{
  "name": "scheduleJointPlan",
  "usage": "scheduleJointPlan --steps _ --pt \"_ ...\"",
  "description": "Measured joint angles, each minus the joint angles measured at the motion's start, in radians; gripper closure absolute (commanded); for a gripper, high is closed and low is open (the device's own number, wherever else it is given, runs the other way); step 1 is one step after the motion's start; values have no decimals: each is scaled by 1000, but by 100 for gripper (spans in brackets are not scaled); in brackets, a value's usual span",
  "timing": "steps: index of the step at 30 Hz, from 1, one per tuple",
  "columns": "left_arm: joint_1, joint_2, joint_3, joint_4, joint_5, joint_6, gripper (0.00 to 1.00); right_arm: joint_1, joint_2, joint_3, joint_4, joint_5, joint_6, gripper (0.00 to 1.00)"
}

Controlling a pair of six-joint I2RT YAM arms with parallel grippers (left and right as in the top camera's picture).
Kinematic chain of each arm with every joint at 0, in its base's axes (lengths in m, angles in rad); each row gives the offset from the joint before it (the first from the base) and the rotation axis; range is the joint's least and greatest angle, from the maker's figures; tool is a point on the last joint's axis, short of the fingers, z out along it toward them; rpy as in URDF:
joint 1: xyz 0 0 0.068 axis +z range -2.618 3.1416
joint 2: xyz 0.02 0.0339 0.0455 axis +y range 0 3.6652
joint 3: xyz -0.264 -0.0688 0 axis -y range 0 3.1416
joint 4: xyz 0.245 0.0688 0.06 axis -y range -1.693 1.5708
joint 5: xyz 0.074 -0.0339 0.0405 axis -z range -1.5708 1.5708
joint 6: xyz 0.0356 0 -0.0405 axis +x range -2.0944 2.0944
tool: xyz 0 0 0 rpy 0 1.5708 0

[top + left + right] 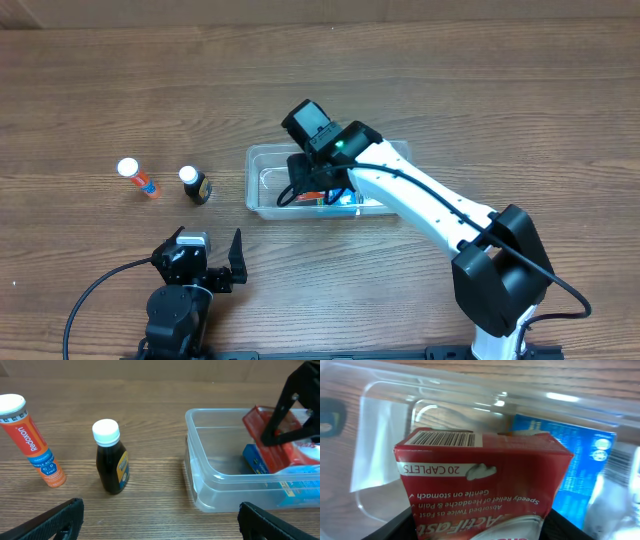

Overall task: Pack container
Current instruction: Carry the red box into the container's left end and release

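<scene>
The clear plastic container (262, 160) sits mid-table; it also shows in the left wrist view (210, 480) and the right wrist view (385, 445). A blue box (585, 470) lies inside it. My right gripper (318, 185) is shut on a red caplet box (480, 485) and holds it tilted inside the container over the blue box; the red box also shows in the left wrist view (272, 435). My left gripper (160, 520) is open and empty, low near the table's front edge, left of the container.
An orange tube with a white cap (138, 178) and a dark bottle with a white cap (195, 185) stand left of the container; both show in the left wrist view, tube (35, 445) and bottle (111, 460).
</scene>
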Motion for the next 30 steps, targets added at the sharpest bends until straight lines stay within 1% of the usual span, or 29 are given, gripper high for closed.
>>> scheduleJointPlan --steps 6,14,20,23,25,26,27,30 --pt "0 0 0 0 0 0 0 54 63 0 37 -7 41 37" --pt "0 0 0 0 0 0 0 56 78 -2 67 -7 53 36" --pt "0 0 0 0 0 0 0 55 143 -4 72 -5 52 35" --pt "0 0 0 0 0 0 0 45 148 -5 73 -6 52 25" --pt "0 0 0 0 0 0 0 34 148 -5 74 -5 55 10" --pt "0 0 0 0 0 0 0 28 148 -5 74 -6 55 7" --pt "0 0 0 0 0 0 0 23 148 -5 75 -6 50 0" --pt "0 0 0 0 0 0 0 18 148 -4 72 2 29 0"
